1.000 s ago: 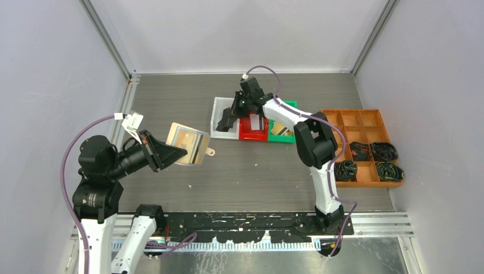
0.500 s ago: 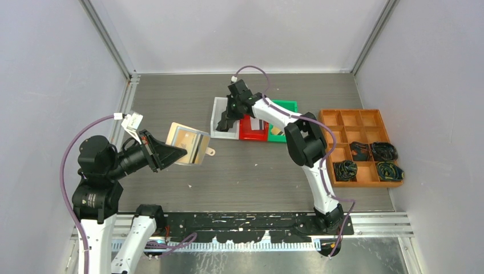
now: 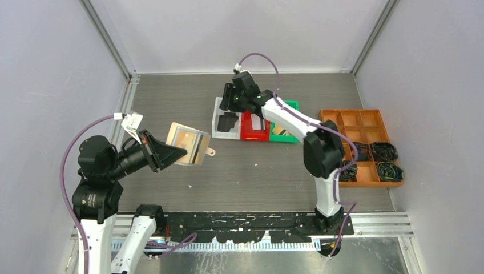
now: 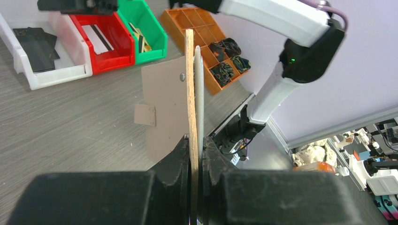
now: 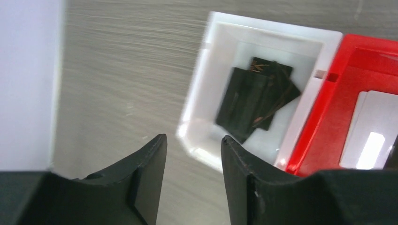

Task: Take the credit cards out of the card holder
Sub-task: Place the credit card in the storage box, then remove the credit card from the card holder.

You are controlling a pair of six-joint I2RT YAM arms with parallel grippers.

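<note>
The beige card holder (image 3: 191, 144) hangs above the table at the left, my left gripper (image 3: 171, 153) shut on its lower edge. In the left wrist view it stands edge-on (image 4: 189, 89) with its snap tab (image 4: 144, 115) hanging to the left. My right gripper (image 5: 194, 140) is open and empty, raised over the far end of the white bin (image 5: 202, 79). Black credit cards (image 5: 256, 98) lie in that bin. A white-grey card (image 4: 101, 38) lies in the red bin (image 4: 112, 54), and a gold card (image 4: 138, 37) lies in the green bin (image 4: 150, 33).
The three small bins stand in a row at the back middle of the table, the white bin (image 3: 217, 123) leftmost. An orange compartment tray (image 3: 365, 148) with dark coiled items sits at the right. Grey walls close in both sides.
My right gripper has opened and lifted back from the white bin, and black cards now show lying in it. The left arm and the card holder have not moved.
</note>
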